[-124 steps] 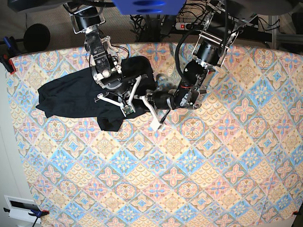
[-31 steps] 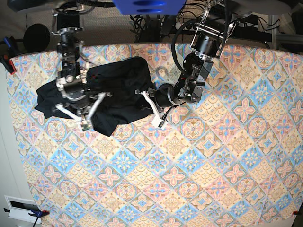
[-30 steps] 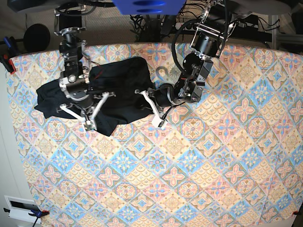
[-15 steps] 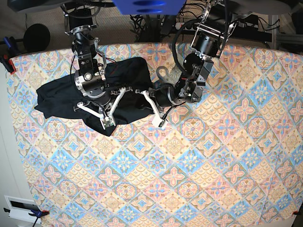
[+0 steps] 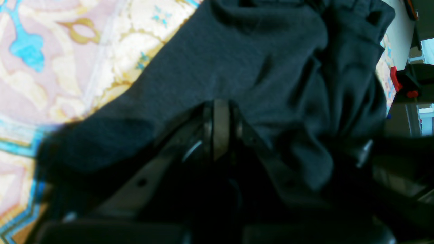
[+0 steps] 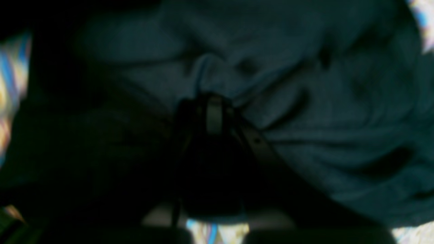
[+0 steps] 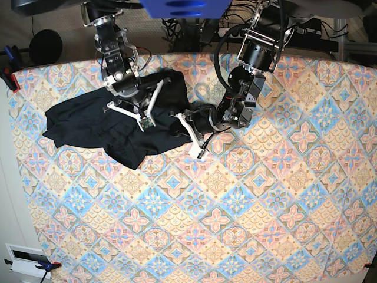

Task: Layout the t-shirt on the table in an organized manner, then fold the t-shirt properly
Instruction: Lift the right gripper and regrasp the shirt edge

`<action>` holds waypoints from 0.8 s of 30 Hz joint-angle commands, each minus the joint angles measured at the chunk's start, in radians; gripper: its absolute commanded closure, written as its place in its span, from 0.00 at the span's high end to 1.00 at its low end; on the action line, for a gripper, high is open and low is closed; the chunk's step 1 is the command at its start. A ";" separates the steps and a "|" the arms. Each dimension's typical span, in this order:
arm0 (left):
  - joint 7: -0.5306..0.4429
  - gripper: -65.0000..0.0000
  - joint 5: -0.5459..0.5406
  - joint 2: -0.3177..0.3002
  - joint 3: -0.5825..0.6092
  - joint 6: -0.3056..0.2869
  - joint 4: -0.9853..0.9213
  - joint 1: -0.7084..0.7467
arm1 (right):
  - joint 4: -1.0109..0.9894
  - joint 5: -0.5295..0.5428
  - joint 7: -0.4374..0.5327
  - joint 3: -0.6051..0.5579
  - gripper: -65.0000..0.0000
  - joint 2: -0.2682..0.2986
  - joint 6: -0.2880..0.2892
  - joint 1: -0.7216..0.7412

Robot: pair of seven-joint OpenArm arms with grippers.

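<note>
Both arms reach low over the crumpled t-shirt [image 7: 100,127] at the tabletop's [image 7: 247,212] far-left part; the left tool [image 5: 217,135] and right tool [image 6: 212,117] each pinch its fabric.

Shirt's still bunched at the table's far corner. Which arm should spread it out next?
Probably the right: its tool sits shut over the middle of the t-shirt, while the left tool is only at the edge.

One black long-sleeved t-shirt [image 7: 106,127] lies near the far left corner of one patterned table [image 7: 247,212], with two grippers, left [image 7: 187,134] and right [image 7: 141,118], over it.
</note>
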 commanded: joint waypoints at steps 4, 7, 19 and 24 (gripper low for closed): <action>0.070 0.00 0.089 -0.016 0.000 0.056 -0.010 0.003 | 0.023 -0.008 0.002 0.004 0.00 0.056 -0.003 -0.037; 0.070 0.00 0.089 -0.016 0.000 0.056 -0.010 0.003 | 0.023 -0.008 0.007 0.012 0.00 0.090 -0.003 -0.079; 0.050 0.00 0.090 -0.019 0.000 0.056 -0.010 0.003 | 0.090 -0.009 0.002 0.110 0.00 0.179 -0.003 -0.152; 0.050 0.00 0.090 -0.019 0.000 0.056 -0.010 0.003 | 0.090 -0.009 0.007 0.141 0.00 0.182 -0.003 -0.174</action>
